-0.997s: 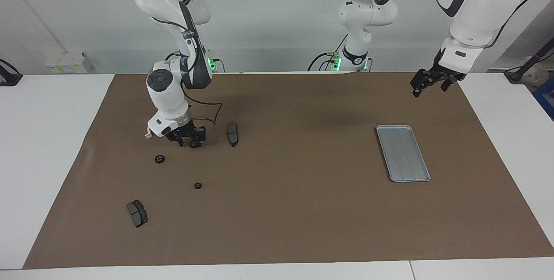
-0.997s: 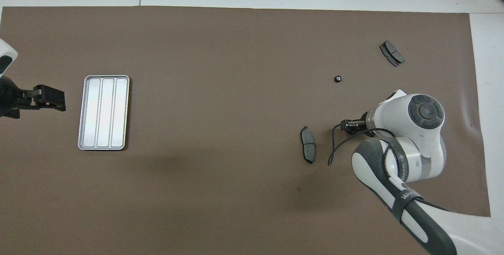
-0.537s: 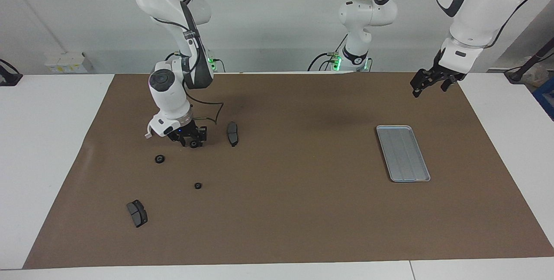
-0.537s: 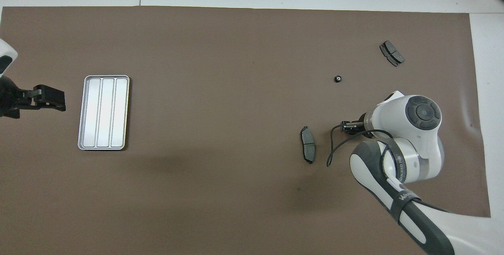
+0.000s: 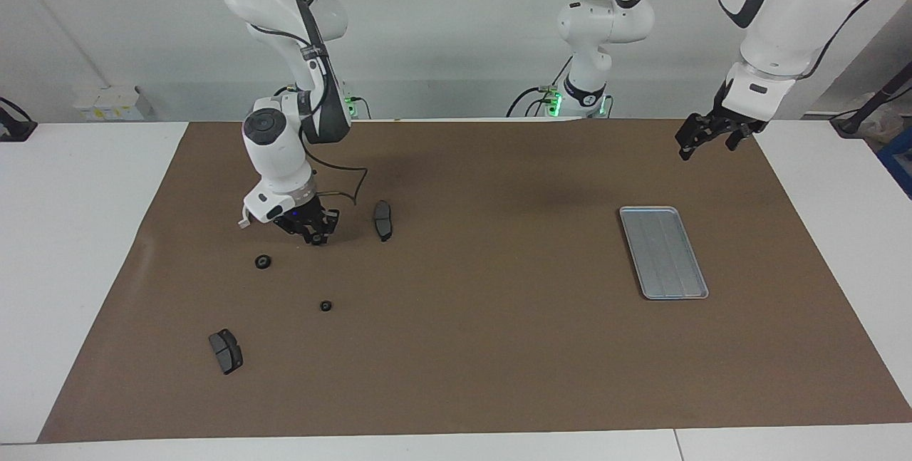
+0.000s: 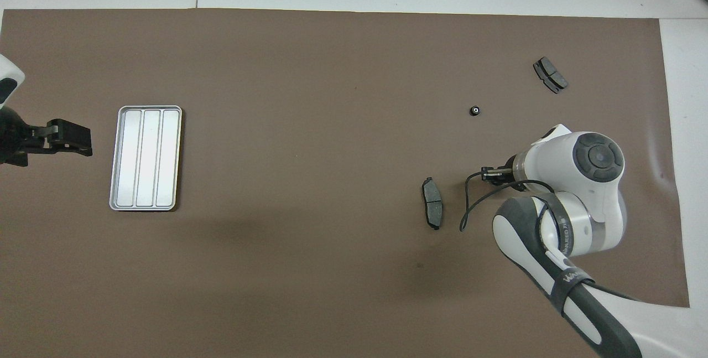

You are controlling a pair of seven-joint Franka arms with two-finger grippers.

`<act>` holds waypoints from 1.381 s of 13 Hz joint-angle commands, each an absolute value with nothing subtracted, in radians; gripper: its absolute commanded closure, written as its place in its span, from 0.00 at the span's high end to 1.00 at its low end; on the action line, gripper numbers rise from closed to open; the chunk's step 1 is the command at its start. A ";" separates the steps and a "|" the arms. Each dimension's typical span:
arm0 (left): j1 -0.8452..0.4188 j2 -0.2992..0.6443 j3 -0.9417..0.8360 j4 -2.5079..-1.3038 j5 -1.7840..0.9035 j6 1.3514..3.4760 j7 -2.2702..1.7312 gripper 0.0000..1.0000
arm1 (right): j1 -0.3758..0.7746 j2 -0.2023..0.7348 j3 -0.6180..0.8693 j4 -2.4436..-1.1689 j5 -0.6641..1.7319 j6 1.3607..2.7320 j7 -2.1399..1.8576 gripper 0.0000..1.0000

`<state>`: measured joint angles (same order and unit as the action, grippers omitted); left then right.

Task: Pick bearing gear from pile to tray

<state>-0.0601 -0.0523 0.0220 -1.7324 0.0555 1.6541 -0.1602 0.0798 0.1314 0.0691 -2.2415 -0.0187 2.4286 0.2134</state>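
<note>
Your right gripper (image 5: 315, 236) is down at the brown mat (image 5: 456, 347) on the desk, its fingers drawn in around a small black ring; whether they grip it, you cannot tell. A dark brake pad (image 5: 383, 220) lies just beside it, at its 3 o'clock in the facing view. Two more black rings (image 5: 263, 261) (image 5: 325, 306) and a second pad (image 5: 226, 350) lie loose at 6 to 7 o'clock. The silver tray (image 5: 663, 252) sits well apart, toward the left arm's end. Your left gripper (image 5: 702, 135) waits, spread, up at the tray's 12 o'clock.

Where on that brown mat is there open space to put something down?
The mat is bare between the tray and the nearest brake pad. It is crowded at the right arm's end, where small rings and pads lie around the right tool.
</note>
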 commanded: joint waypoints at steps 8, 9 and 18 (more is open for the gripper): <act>-0.055 -0.074 0.017 -1.747 0.071 1.655 -0.163 1.00 | 0.383 0.221 0.072 -2.034 -0.002 2.381 0.756 0.01; -0.055 -0.074 0.017 -1.747 0.071 1.655 -0.163 1.00 | 0.412 0.233 0.072 -2.014 -0.002 2.382 0.797 0.01; -0.072 -0.083 0.003 -1.747 0.071 1.641 -0.163 1.00 | 0.588 0.443 0.069 -1.793 -0.064 2.367 1.100 0.07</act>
